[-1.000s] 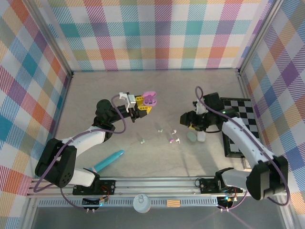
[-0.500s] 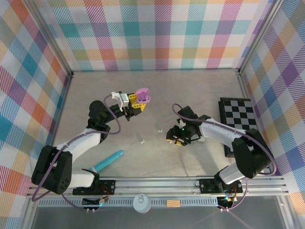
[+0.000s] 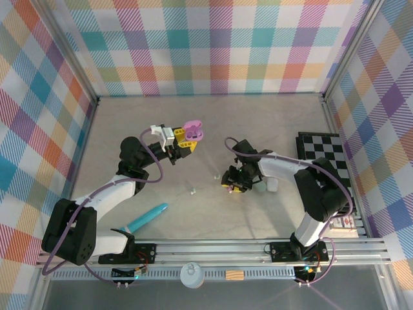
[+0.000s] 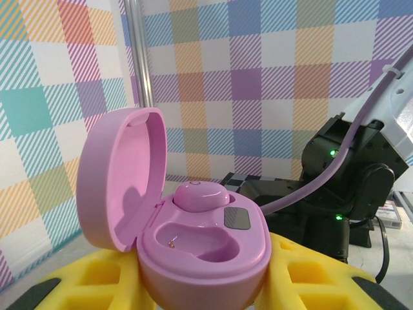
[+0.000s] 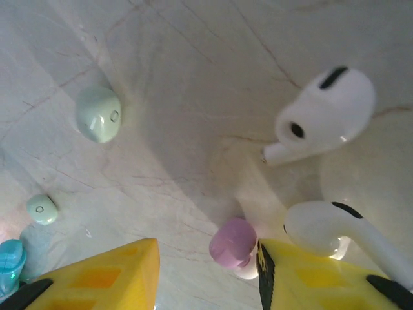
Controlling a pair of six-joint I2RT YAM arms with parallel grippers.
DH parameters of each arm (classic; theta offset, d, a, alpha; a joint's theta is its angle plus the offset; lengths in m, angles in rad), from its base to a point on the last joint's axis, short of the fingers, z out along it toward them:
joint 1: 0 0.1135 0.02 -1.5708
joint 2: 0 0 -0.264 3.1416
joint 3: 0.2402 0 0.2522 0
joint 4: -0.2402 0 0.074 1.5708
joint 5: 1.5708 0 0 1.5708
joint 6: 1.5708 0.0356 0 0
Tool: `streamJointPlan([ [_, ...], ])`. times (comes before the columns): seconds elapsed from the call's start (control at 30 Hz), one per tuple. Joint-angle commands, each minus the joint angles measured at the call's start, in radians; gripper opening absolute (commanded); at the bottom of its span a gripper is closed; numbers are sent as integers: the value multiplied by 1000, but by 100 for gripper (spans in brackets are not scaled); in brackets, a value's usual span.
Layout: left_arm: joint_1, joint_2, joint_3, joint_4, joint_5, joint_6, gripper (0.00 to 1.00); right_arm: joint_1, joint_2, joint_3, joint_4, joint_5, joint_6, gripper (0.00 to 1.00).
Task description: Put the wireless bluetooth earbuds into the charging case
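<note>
Purple earbud [image 5: 233, 242] between right hand [image 5: 205, 258] fingers, case [image 4: 206, 258] open

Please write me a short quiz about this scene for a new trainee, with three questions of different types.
1. True or false: the lid of the purple charging case held in the left gripper is closed.
2. Which earbud lies between the fingers of the right gripper? A white, B purple, C mint green.
3. Fill in: of the case's two slots, ___ holds an earbud.

Key: 1 false, it stands open. 2 B, the purple earbud. 3 one.
</note>
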Motion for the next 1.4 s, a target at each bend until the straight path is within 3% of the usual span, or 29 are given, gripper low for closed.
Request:
streamJointPlan([
  [0.0,6,-29,-11,11,19,16,29,7,35,36,0,16,-18,44],
  [0.3,18,-26,-15,8,3,25,29,16,-12,57,-84,71,-116,43],
  [0.6,84,-11,-11,38,2,2,29,228,48,227,-413,534,-240,41],
  [0.7,88,-24,-7,5,-2,21,29,279,101,284,-465,609,-238,40],
  [1.37,95,-53,-20,-14,5,22,29,263,208,334,-397,545,-226,31],
])
